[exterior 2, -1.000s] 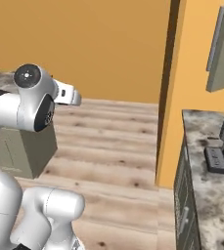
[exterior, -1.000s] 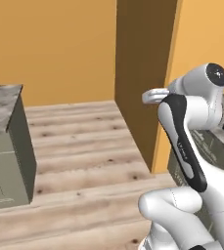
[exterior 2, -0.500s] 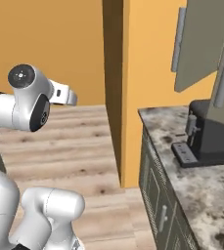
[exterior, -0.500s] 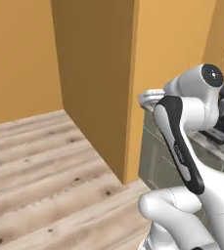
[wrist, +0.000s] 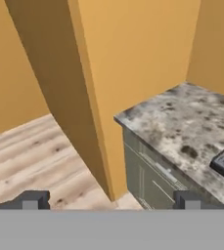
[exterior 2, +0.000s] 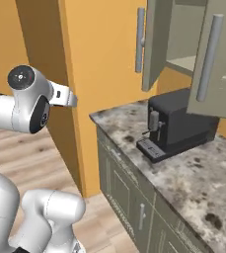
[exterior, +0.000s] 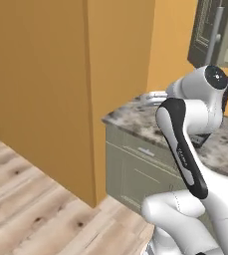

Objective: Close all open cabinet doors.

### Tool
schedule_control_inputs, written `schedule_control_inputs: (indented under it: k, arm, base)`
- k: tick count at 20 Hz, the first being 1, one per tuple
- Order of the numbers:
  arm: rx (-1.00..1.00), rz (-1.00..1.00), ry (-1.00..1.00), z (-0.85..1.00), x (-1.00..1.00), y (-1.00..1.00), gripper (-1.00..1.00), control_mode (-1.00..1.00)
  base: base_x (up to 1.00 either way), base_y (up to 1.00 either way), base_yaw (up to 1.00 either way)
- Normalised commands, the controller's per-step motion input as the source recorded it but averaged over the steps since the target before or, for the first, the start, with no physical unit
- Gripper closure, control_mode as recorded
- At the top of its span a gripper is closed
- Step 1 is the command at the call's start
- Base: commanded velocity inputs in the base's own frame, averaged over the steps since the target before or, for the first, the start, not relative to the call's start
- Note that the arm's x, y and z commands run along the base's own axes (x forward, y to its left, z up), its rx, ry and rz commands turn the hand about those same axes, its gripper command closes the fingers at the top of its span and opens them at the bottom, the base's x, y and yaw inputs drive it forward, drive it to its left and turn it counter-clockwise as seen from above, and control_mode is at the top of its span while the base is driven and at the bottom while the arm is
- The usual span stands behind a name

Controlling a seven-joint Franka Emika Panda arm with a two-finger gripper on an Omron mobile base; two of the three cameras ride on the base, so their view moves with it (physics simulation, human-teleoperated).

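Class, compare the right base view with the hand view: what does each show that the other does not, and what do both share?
Right base view alone: two tall grey-beige cabinet doors standing open, the left door and the right door, each with a silver bar handle, and the whole black coffee machine beneath them.

Hand view alone: the gripper, fingertips wide apart, holding nothing.

Both: the speckled stone counter, the grey-green base cabinets, the orange wall and the wooden plank floor.
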Motion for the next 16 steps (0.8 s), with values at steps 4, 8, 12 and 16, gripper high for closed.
schedule_control_inputs:
  k: [4, 8, 12, 16]
  arm:
    - [0.0, 0.0, 0.0, 0.0, 0.0, 0.0, -1.0, 1.0]
    - [0.0, 0.0, 0.0, 0.0, 0.0, 0.0, -1.0, 1.0]
    - [0.0, 0.0, 0.0, 0.0, 0.0, 0.0, -1.0, 1.0]
    - [0.0, 0.0, 0.0, 0.0, 0.0, 0.0, -1.0, 1.0]
  base:
    - [0.48, 0.34, -0.63]
    - [0.41, 0.32, -0.67]
    - [0.05, 0.19, -0.78]
    - [0.0, 0.06, -0.85]
